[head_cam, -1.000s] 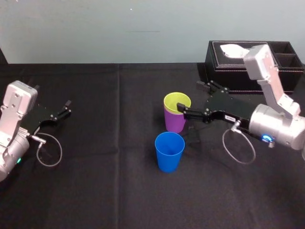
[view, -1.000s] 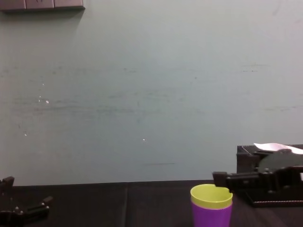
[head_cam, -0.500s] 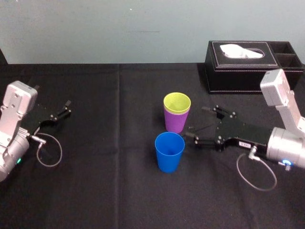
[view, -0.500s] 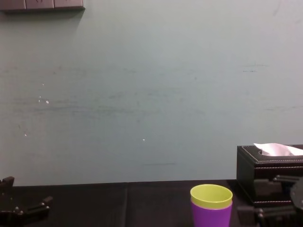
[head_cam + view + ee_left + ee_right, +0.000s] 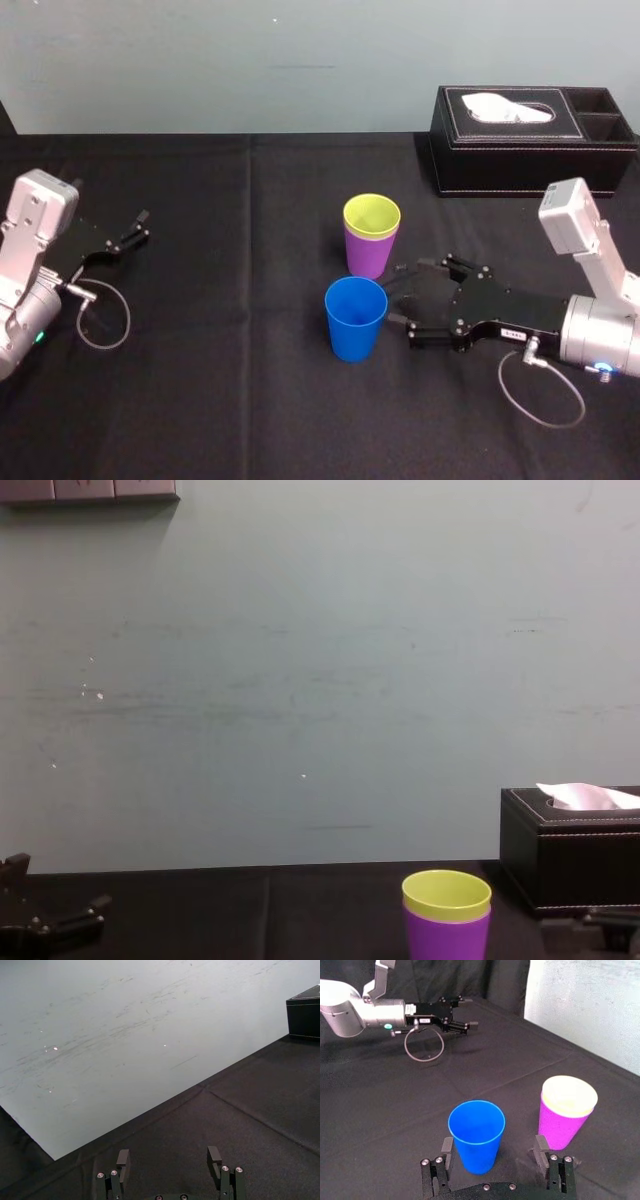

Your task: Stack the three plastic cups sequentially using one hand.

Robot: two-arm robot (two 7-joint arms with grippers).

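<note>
The yellow-green cup (image 5: 371,213) sits nested inside the purple cup (image 5: 366,255) at the table's middle. The blue cup (image 5: 355,320) stands alone just in front of them. My right gripper (image 5: 396,295) lies low over the table, just right of the blue cup, open, with its fingertips pointing at that cup and touching nothing. In the right wrist view the blue cup (image 5: 476,1135) stands just ahead of the open right gripper (image 5: 493,1146), and the purple cup (image 5: 564,1127) is beyond one finger. My left gripper (image 5: 130,236) rests open at the far left.
A black tissue box (image 5: 533,138) stands at the back right, behind my right arm. Black cloth (image 5: 230,400) covers the table, with free room left of and in front of the cups. A cable loop (image 5: 540,395) hangs under the right wrist.
My right gripper has left the rim of the yellow-green cup, dropped lower and drawn back toward me, ending beside the blue cup. It stayed open. The cups and left arm have not moved.
</note>
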